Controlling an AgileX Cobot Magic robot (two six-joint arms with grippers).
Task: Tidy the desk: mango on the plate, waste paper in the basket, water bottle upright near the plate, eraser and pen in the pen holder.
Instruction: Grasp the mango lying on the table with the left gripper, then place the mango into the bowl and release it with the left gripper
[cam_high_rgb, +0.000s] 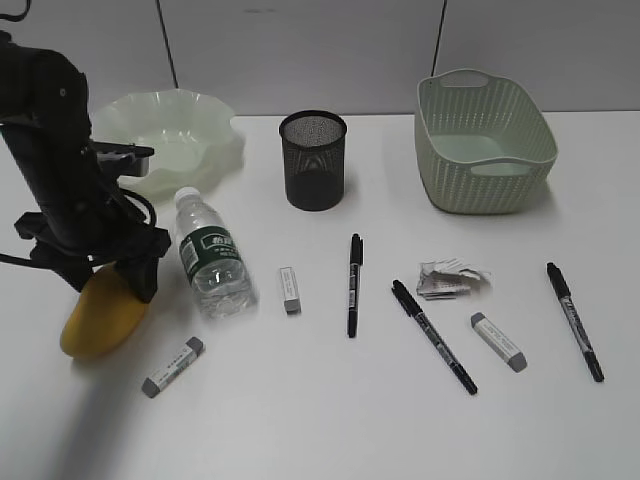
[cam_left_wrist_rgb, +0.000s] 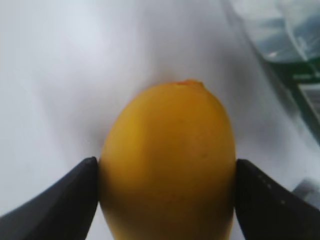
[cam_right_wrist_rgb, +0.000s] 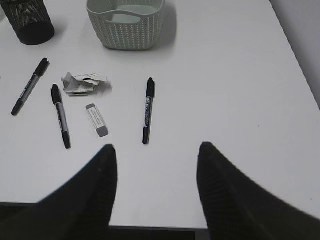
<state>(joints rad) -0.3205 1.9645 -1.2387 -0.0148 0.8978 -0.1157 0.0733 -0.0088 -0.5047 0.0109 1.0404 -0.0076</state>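
Mango (cam_high_rgb: 103, 315), smooth and yellow-orange, lies at the near left of the white surface (cam_high_rgb: 330, 420) in the exterior view, with the left claw (cam_high_rgb: 118, 280) down over its far end. The water bottle (cam_high_rgb: 210, 256) lies on its side just beside it, the wavy plate (cam_high_rgb: 170, 135) behind, the pen holder (cam_high_rgb: 313, 159) and basket (cam_high_rgb: 483, 140) further right before a grey panelled wall. Waste paper (cam_high_rgb: 452, 279), pens and erasers are scattered in front. From the left wrist, the black fingers (cam_left_wrist_rgb: 60, 205) press both flanks of the mango (cam_left_wrist_rgb: 167, 165); it is gripped. From the right wrist, the right claw (cam_right_wrist_rgb: 155, 190) hangs spread wide over the surface's edge, holding nothing, well apart from the waste paper (cam_right_wrist_rgb: 82, 84) and basket (cam_right_wrist_rgb: 127, 22).
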